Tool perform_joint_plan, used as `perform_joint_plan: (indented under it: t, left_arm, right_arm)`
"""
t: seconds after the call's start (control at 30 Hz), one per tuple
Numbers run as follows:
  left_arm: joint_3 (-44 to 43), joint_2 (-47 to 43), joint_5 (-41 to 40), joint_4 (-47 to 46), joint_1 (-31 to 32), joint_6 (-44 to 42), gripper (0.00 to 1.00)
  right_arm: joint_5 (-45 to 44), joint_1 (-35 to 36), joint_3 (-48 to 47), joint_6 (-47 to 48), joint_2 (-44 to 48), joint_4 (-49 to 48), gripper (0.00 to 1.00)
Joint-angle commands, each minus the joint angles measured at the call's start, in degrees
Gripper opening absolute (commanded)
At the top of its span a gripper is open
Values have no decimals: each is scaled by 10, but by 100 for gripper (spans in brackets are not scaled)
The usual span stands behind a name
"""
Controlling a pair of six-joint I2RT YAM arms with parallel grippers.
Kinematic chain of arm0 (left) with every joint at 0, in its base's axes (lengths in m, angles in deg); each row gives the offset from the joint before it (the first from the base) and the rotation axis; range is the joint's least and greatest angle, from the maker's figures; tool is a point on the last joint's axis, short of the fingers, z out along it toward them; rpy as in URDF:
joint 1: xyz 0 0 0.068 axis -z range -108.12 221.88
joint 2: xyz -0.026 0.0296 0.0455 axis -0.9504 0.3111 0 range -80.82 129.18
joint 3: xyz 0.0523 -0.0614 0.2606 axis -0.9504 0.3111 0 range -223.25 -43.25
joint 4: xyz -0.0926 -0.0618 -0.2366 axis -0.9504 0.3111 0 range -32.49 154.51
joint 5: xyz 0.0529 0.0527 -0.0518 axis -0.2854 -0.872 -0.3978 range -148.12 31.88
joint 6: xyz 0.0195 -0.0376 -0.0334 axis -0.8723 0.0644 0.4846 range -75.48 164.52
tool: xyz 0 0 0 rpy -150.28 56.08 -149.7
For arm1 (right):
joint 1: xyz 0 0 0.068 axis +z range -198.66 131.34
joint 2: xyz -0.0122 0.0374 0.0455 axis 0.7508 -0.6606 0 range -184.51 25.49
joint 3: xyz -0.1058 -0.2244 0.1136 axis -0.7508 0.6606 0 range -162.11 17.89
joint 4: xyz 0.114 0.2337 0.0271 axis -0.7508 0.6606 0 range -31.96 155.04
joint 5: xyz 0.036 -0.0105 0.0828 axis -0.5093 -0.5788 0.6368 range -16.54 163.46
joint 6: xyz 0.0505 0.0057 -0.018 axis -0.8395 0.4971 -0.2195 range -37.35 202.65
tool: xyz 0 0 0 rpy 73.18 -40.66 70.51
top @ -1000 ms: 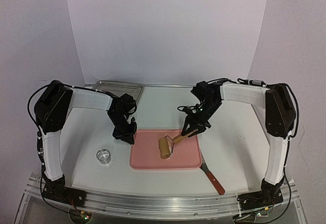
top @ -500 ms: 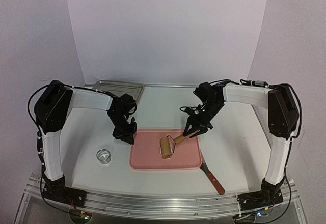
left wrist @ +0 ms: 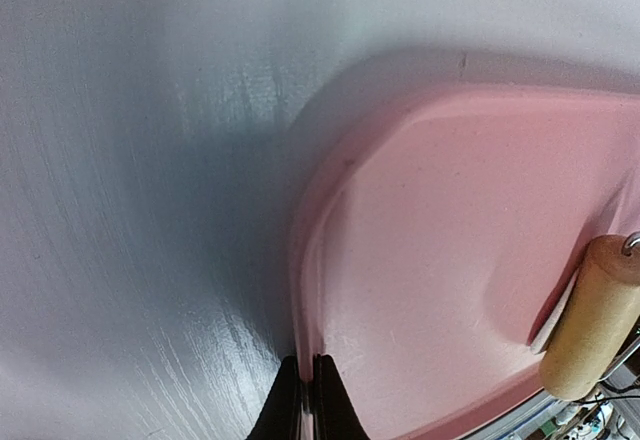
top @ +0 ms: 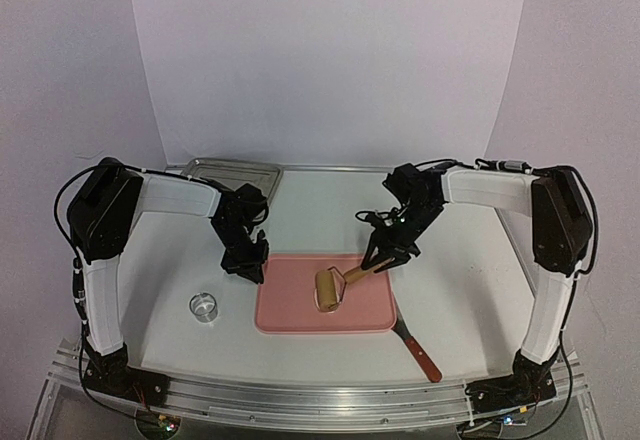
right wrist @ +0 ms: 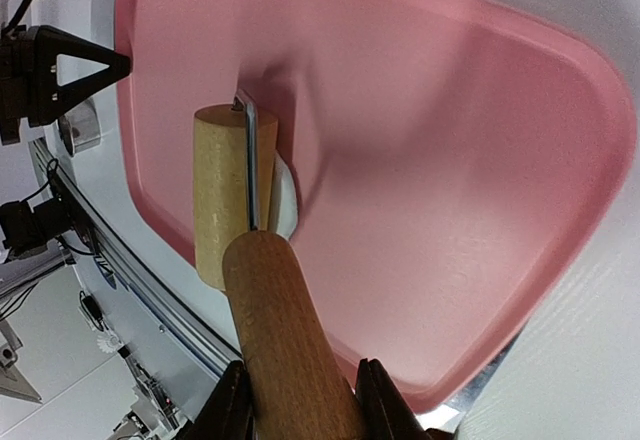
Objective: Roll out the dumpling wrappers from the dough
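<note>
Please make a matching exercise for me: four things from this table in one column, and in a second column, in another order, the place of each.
Things:
1. wooden roller
2. small metal ring
3. spatula
4. metal pan

Places:
A. on the table, left of the pink tray
B. at the table's far edge
C. on the pink tray, handle in the right gripper
D. beside the tray's near right corner

Pairs: 1-C, 2-A, 3-D, 4-B

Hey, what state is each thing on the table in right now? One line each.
Tray: lying flat.
Roller: barrel down in the tray.
Dough: mostly hidden under the roller.
Left end effector: shut, tips at the tray's rim.
Right end effector: shut on the roller's handle.
Ring cutter: upright, untouched.
Spatula: lying beside the tray.
</note>
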Motion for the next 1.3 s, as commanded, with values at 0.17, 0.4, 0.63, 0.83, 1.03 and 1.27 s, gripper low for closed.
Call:
perform_joint_plan:
  t: [0.17, 0.4, 0.63, 0.83, 1.03, 1.27]
  left_arm:
    - [2, -17, -30, -8, -1, -31, 0]
    - [7, -22, -36, -5, -1, -31, 0]
    - [8, -22, -33, -9, -1, -30, 0]
    - [7, -24, -38, -8, -2, -30, 0]
    - [12, -24, -34, -14, -1, -29, 0]
    - [22, -29, -34, -19, -1, -25, 0]
  right_arm:
    - [-287, 40, 14, -16, -110, 180, 0]
    - [-328, -10, 76, 8, -59, 189, 0]
    - [-301, 10, 55, -6, -80, 179, 0]
    - [-296, 38, 22, -21, -111, 177, 0]
    - [-343, -26, 71, 13, -55, 196, 0]
    - [-301, 23, 49, -10, -94, 185, 0]
